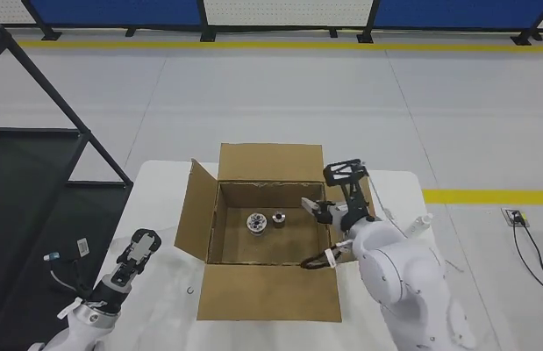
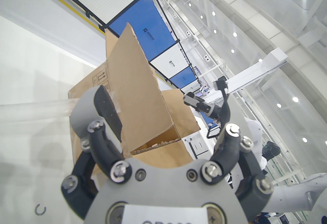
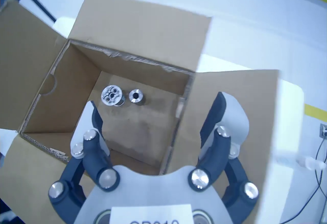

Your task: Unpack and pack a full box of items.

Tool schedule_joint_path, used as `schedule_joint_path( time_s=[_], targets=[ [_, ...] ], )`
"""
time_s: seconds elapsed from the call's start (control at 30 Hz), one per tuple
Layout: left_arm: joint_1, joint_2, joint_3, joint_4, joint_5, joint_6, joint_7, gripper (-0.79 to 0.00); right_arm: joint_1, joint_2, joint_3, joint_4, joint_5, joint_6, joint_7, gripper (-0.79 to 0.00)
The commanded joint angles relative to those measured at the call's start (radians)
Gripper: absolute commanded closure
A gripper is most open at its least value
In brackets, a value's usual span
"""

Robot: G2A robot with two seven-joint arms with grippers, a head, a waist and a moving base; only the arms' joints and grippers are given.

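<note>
An open cardboard box (image 1: 269, 163) stands on the white table (image 1: 157, 184) with its flaps folded outward. On its floor lie two metal parts: a flanged disc with holes (image 1: 255, 221) (image 3: 111, 95) and a smaller bored cylinder (image 1: 277, 218) (image 3: 136, 96). My right gripper (image 1: 310, 209) (image 3: 157, 112) hangs open above the box's right wall, which runs between its fingers (image 3: 221, 107). Nothing is held in it. Left of the box, my left gripper (image 1: 144, 242) (image 2: 166, 120) stands open and empty over the table, facing the box's side flap (image 2: 135, 87).
A small C-shaped ring (image 1: 191, 291) (image 2: 40, 209) lies on the table by the box's near left corner. A black metal frame (image 1: 52, 114) stands off the table's left side. Cables (image 1: 525, 237) lie on the floor to the right.
</note>
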Motion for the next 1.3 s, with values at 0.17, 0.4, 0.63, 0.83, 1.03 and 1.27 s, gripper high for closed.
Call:
schedule_joint_path(
  time_s=[0.17,0.4,0.63,0.83,1.03,1.27],
  targets=[
    [0.0,0.0,0.0,0.0,0.0,0.0,0.0,-0.785,-0.185,0.022,0.323,-0.115,-0.036,0.093,-0.039,-0.785],
    [0.0,0.0,0.0,0.0,0.0,0.0,0.0,-0.785,-0.193,0.033,0.464,0.108,0.057,0.067,-0.068,-0.785],
    [0.0,0.0,0.0,0.0,0.0,0.0,0.0,-0.785,-0.11,0.04,0.462,0.362,0.108,0.02,-0.12,-0.785],
    [0.0,0.0,0.0,0.0,0.0,0.0,0.0,-0.785,-0.051,0.043,0.428,0.488,0.11,0.011,-0.157,-0.77],
    [0.0,0.0,0.0,0.0,0.0,0.0,0.0,-0.785,0.0,0.046,0.408,0.574,0.09,0.032,-0.187,-0.332],
    [0.0,0.0,0.0,0.0,0.0,0.0,0.0,-0.785,0.028,0.052,0.402,0.623,0.108,0.02,-0.207,-0.058]
  ],
)
